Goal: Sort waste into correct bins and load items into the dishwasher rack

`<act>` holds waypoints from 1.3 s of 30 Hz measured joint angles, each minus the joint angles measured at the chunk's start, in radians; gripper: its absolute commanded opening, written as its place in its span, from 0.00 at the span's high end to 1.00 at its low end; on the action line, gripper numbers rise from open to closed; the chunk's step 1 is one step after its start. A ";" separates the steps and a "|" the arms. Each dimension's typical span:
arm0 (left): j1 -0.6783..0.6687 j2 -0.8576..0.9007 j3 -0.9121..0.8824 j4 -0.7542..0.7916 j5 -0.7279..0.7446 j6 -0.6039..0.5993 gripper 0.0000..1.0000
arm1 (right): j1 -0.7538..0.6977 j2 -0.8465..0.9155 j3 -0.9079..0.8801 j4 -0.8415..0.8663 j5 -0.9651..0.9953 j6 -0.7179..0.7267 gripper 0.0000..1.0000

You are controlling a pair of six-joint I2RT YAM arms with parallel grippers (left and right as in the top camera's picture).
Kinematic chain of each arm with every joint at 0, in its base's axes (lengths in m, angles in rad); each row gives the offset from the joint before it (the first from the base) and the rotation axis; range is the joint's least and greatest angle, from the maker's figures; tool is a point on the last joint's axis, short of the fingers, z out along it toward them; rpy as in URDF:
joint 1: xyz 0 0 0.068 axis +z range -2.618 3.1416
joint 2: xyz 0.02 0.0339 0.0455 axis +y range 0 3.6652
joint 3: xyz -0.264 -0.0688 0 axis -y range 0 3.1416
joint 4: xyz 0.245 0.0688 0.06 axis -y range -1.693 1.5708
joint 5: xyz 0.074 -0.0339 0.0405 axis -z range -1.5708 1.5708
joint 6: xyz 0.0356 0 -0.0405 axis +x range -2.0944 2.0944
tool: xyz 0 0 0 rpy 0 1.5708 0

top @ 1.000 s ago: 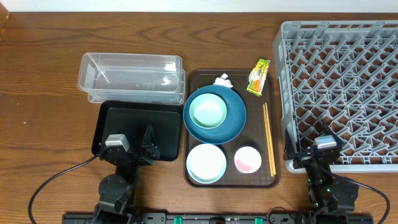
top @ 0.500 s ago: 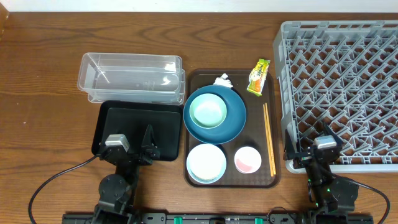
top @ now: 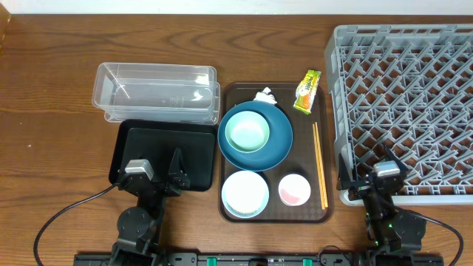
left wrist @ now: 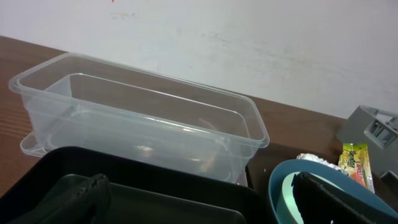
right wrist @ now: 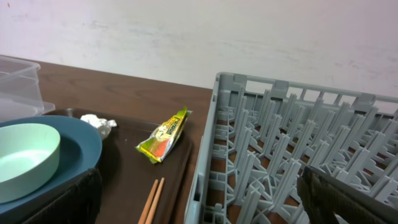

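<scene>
Gaping wide, the left claw (top: 157, 176) holds nothing; the right claw (top: 375, 177) likewise gapes, empty.

blue dish (top: 275, 144), yellow-green wrapper (top: 307, 90)

The wooden table (top: 44, 89) carries a clear tub (top: 155, 92), black tray (top: 162, 151), brown serving tray (top: 303, 159) and grey rack (top: 403, 96).

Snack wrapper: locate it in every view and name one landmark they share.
Overhead: snack wrapper at the brown tray's far right corner, beside the rack.
Left wrist: wrapper low at the right edge.
Right wrist: wrapper left of centre, near the rack's wall.
Shared landmark: the blue dish, in all three views.
</scene>
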 measured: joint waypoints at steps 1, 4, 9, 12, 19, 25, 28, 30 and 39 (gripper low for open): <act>0.000 0.000 0.000 0.000 0.000 0.000 0.05 | 0.000 0.000 0.000 0.000 0.000 0.000 0.01; 0.000 0.000 0.000 0.000 0.000 0.000 0.05 | 0.000 0.000 0.000 0.000 0.000 0.000 0.01; 0.000 0.000 0.000 0.000 0.000 0.000 0.05 | 0.000 0.000 0.000 0.000 0.000 0.000 0.01; 0.000 0.000 0.000 0.003 0.000 0.000 0.05 | 0.000 0.000 0.000 0.000 -0.005 0.004 0.01; 0.000 0.000 0.000 0.010 0.019 -0.008 0.05 | 0.000 0.000 0.000 0.002 -0.021 0.220 0.01; 0.000 0.003 -0.002 0.073 0.154 -0.053 0.05 | 0.000 0.000 0.000 0.015 -0.065 0.433 0.01; 0.000 0.040 0.037 0.063 0.222 -0.082 0.05 | 0.000 0.001 0.006 -0.006 -0.143 0.473 0.01; 0.000 0.110 0.116 0.012 0.279 -0.095 0.05 | 0.000 0.004 0.030 -0.047 -0.179 0.488 0.01; -0.026 0.755 0.776 -0.557 0.476 -0.100 0.05 | 0.000 0.219 0.374 -0.271 -0.174 0.424 0.01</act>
